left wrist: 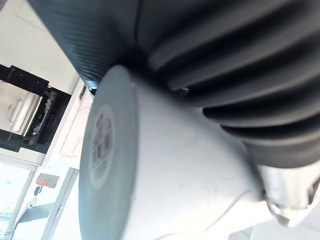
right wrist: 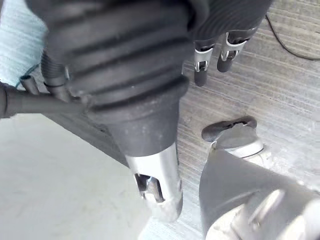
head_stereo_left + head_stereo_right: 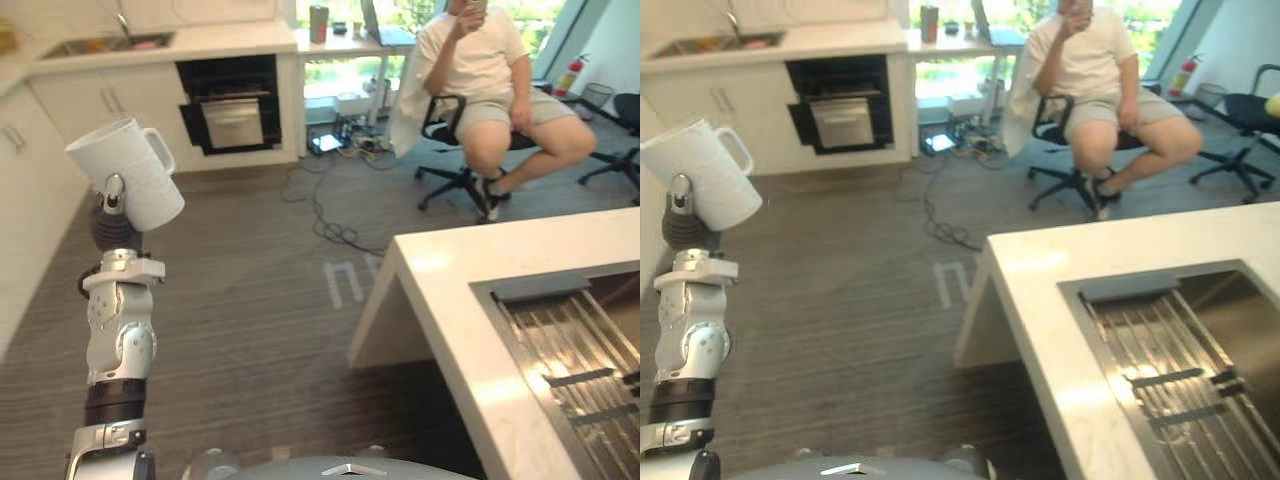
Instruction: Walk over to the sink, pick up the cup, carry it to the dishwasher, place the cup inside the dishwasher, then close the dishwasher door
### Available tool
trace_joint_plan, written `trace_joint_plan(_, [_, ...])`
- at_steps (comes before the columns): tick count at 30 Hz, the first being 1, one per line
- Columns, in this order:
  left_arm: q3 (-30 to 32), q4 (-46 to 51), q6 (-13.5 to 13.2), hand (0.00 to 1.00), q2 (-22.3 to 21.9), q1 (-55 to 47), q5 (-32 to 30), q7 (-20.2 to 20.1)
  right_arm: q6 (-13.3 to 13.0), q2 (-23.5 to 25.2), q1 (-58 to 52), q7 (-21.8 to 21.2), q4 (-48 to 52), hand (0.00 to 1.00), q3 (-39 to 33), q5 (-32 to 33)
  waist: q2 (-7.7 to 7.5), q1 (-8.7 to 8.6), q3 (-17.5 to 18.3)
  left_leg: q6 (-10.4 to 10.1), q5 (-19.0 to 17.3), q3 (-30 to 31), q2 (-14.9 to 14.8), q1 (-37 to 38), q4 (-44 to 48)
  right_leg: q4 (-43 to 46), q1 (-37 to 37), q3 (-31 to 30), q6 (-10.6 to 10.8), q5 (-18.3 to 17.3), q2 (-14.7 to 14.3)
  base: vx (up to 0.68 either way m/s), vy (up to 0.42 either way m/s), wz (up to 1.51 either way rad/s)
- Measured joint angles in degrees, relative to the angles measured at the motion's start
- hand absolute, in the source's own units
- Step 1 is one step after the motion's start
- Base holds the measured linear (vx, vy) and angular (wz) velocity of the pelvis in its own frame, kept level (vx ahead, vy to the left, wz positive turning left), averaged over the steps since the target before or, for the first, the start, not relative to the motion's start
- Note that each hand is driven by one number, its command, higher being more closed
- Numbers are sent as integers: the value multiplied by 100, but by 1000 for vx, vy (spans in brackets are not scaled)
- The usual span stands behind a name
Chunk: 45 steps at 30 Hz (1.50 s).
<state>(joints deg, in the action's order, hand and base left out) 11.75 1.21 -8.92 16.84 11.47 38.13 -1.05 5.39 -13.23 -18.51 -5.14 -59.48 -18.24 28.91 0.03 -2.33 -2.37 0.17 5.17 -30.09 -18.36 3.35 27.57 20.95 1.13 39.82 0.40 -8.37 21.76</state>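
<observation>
Observed a white ceramic cup with a loop handle (image 3: pixel 127 172) tilted, high above the grey striped floor (image 3: pixel 260 300), gripped by the left hand (image 3: pixel 113 192) with one silver-tipped finger clamped on its near wall and the others hidden behind it. Recorded the right hand (image 2: pixel 226 52) hanging over the floor, fingers (image 2: pixel 199 70) loosely straight, slightly apart, holding nothing. Noted the open black dishwasher (image 3: pixel 225 105) well apart from the cup, set in the far white cabinets (image 3: pixel 110 100).
</observation>
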Motion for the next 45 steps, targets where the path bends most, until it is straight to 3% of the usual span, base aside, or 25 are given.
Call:
trace_joint_plan(1, [-26,211,183,100,27,-32,-15,-18,10,-51,-6,-47,-55,0,2,-272,127,-30,73,-104,-236,-88,189,163,-597,-155,-46,50,60,142,-7,-13,307,90])
trace_joint_plan(3, [-195,576,394,100,12,-261,-38,-62,4,237,-42,-173,-29,0,0,-697,94,-159,51,-178,-273,-308,398,461,-1317,-568,-444,481,152,524,-44,2,272,120])
trace_joint_plan(4, [-578,831,578,100,-51,-537,-141,-231,-27,383,-131,-95,11,0,-31,-672,142,-162,60,-667,-480,-137,473,580,-1868,-770,-641,741,361,703,-138,-22,232,94])
trace_joint_plan(6, [-858,1074,705,100,-173,-901,-226,-227,4,280,-59,-59,14,0,5,-681,240,-14,48,-968,-683,-132,577,706,-2385,-787,-551,665,521,821,-182,-37,299,33])
trace_joint_plan(7, [-947,1056,801,100,-202,-1042,-230,-264,16,277,55,-48,32,0,1,-667,249,22,23,-997,-715,-105,701,743,-2537,-779,-527,529,462,893,-123,-66,299,37])
trace_joint_plan(8, [-1012,962,938,100,-227,-1096,-232,-296,78,390,104,-53,106,0,7,-646,62,-26,-59,-901,-691,103,858,665,-2590,-845,-516,-198,357,949,-83,-95,218,75])
trace_joint_plan(9, [-1037,913,996,100,-227,-1123,-225,-297,117,532,97,-37,113,0,-19,-618,-4,-33,-93,-855,-711,353,959,564,-2590,-905,-506,-792,116,870,-96,-91,182,99])
trace_joint_plan(10, [-1039,877,1005,100,-227,-1133,-222,-305,122,603,74,-29,112,0,-49,-579,-109,-41,-98,-817,-710,552,1027,478,-2582,-926,-509,-1277,-180,719,-136,-71,101,129])
trace_joint_plan(11, [-1077,736,999,100,-226,-1127,-218,-347,137,698,-16,-51,103,0,-39,-532,-222,-100,-68,-754,-684,997,1125,309,-2583,-1054,-548,-2267,-605,291,-329,-13,5,178])
trace_joint_plan(12, [-1134,507,979,100,-222,-1068,-217,-472,121,788,-38,-71,101,0,-46,-402,-268,-164,-63,-696,-583,1445,1169,94,-2579,-1281,-651,-3113,-471,-85,-744,-25,-39,188])
trace_joint_plan(13, [-1159,328,939,100,-261,-1032,-217,-514,107,789,-55,-77,90,0,-48,-387,-239,-183,-77,-683,-522,1632,1232,-2,-2595,-1309,-681,-3347,-480,-135,-845,-13,-42,170])
trace_joint_plan(14, [-1207,65,902,100,-264,-1034,-217,-527,89,777,-20,-110,21,0,-39,-396,-269,-160,-112,-669,-392,1830,1318,-16,-2704,-1249,-750,-3612,-301,-94,-876,-50,-16,114])
trace_joint_plan(15, [-1213,-28,898,100,-248,-1140,-221,-526,76,776,81,-102,-18,0,-36,-405,-204,-119,-141,-686,-255,1952,1322,13,-2856,-1139,-735,-3579,8,-34,-873,-44,-6,85])
trace_joint_plan(18, [-1314,-9,841,100,-255,-1239,-224,-515,87,555,144,-174,6,0,185,-468,-153,-54,-142,-777,-12,2057,1222,152,-3206,-1256,-825,-3408,414,54,-975,-43,-83,17])
trace_joint_plan(23, [-1654,36,842,100,-376,-1230,-381,-388,151,381,304,-216,62,0,763,-450,-184,-203,-169,-828,126,2086,1121,105,-3248,-1491,-887,-3275,761,84,-1050,-96,-85,-4])
trace_joint_plan(31, [-1634,30,737,100,-482,-1218,-483,-293,797,251,332,-172,232,0,1142,106,-214,-180,-130,-837,202,2070,1046,-60,-3254,-1635,-802,-3256,757,184,-1125,-76,-6,4])
trace_joint_plan(32, [-1636,-228,343,100,-442,-1031,-569,-467,856,197,349,-174,222,0,1385,337,-225,-389,17,-857,224,1798,958,-19,-3253,-2138,-909,-3441,815,598,-1216,-12,6,-6])
trace_joint_plan(38, [-1619,-228,343,100,-446,-1032,-570,-442,838,204,349,-177,181,0,1363,337,-217,-390,17,-855,222,1794,962,-18,-3253,-2137,-909,-3442,810,597,-1216,0,0,0])
trace_joint_plan(42, [-1530,-227,386,100,-471,-1037,-579,-296,615,325,344,-184,-42,0,1210,330,-208,-378,15,-850,214,1799,973,12,-3253,-2134,-944,-3425,793,592,-1210,0,0,0])
trace_joint_plan(44, [-1440,-230,514,100,-554,-1070,-587,-163,389,403,300,-168,-61,0,1006,323,-197,-379,-11,-807,136,1792,1028,156,-3253,-1937,-1005,-3408,596,439,-1143,-5,13,7])
trace_joint_plan(45, [-1448,-213,590,100,-673,-1067,-619,-130,236,439,274,-123,-62,0,870,330,-286,-388,-25,-755,70,1720,1169,213,-3210,-1667,-957,-3317,443,236,-944,50,142,35])
